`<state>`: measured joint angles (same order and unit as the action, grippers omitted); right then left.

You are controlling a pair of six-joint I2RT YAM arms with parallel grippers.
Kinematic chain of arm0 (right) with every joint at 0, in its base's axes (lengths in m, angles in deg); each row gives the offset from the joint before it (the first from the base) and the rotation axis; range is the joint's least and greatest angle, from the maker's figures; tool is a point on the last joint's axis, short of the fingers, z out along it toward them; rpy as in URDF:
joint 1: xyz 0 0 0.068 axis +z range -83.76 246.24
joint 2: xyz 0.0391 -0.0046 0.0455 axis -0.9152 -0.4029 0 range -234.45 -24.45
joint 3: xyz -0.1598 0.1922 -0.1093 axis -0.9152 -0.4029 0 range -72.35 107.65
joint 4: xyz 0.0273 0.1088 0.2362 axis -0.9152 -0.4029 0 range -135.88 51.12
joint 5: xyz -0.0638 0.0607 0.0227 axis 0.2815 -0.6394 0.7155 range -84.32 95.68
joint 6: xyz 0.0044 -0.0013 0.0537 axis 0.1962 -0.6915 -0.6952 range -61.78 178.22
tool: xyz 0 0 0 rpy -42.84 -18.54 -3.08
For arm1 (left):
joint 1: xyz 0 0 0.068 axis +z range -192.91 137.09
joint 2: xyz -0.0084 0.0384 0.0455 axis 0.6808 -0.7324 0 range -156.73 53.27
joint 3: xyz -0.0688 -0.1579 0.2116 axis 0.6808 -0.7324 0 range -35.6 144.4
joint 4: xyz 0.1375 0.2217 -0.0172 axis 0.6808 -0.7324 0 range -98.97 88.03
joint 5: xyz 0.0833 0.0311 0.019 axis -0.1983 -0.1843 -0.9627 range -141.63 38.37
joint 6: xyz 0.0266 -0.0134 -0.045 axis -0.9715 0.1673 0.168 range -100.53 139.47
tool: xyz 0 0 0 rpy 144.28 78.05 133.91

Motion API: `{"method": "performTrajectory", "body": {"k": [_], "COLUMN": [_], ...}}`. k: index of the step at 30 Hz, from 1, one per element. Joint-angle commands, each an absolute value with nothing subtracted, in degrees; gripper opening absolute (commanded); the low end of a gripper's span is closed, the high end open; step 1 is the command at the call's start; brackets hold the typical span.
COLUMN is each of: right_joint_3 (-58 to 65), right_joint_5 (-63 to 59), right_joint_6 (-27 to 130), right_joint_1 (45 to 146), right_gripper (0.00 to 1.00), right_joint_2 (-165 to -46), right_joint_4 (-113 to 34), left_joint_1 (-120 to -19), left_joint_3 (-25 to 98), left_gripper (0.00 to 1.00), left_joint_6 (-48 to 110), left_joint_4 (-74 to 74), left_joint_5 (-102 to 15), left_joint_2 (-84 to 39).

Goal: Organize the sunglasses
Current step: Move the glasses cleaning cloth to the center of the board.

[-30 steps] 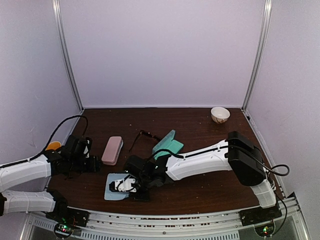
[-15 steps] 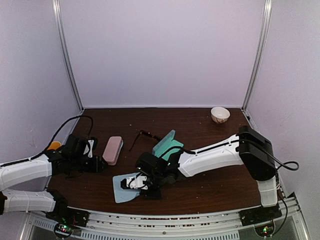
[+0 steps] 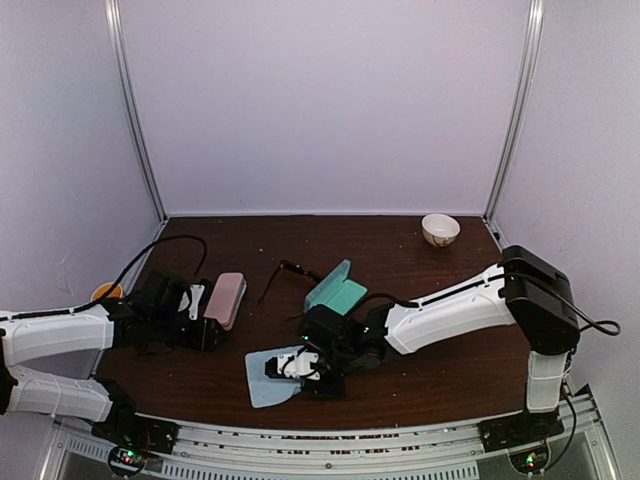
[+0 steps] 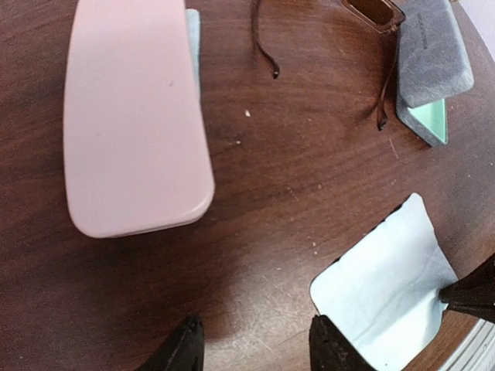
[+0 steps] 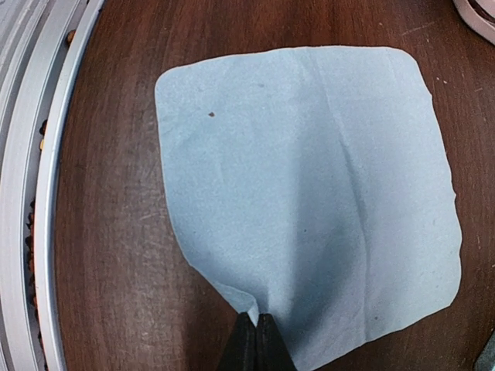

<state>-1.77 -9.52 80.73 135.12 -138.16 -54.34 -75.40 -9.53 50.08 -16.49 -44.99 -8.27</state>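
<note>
Right wrist view: right pincer (image 5: 255,334) pinched shut on light-blue cloth (image 5: 309,178), near front edge of worktop (image 5: 116,232). Left pincer (image 4: 254,348) part open, empty, near pink case (image 4: 131,116).

Plain pale lilac walls (image 3: 320,100) enclosed a dark brown wooden desk (image 3: 400,250), with slim metal posts (image 3: 136,110) at the back corners.

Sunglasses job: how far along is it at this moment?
Nothing looks finished: the brown-framed sunglasses lie on the table beside the open teal case, not in it. In hand: the right end effector pinches the blue cloth; the left end effector hangs open near the pink case. Left: casing the glasses.
</note>
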Motion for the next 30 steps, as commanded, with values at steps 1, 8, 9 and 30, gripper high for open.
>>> {"method": "performTrajectory", "body": {"k": [1,8,9,30], "right_joint_3": [-6.5,-7.23,-7.23,-12.21], "right_joint_5": [-8.44,-9.04,-9.16,-6.1], "right_joint_6": [78.97,78.66,78.62,78.91], "right_joint_1": [134.1,133.72,133.68,132.24], "right_gripper": [0.0,0.0,0.0,0.0], "right_joint_2": [-136.97,-136.92,-136.89,-134.2], "right_joint_4": [-56.43,-55.48,-55.33,-54.94], "left_joint_1": [-78.27,-85.06,-86.67,-104.61], "left_joint_3": [-6.66,-6.24,-6.32,-10.38], "left_gripper": [0.49,0.48,0.47,0.42], "left_joint_6": [45.7,41.16,40.17,25.08], "left_joint_4": [-12.88,-11.52,-11.17,2.02], "left_joint_5": [-42.44,-42.47,-42.93,-44.56], "left_joint_2": [-8.71,-8.55,-8.43,-16.03]}}
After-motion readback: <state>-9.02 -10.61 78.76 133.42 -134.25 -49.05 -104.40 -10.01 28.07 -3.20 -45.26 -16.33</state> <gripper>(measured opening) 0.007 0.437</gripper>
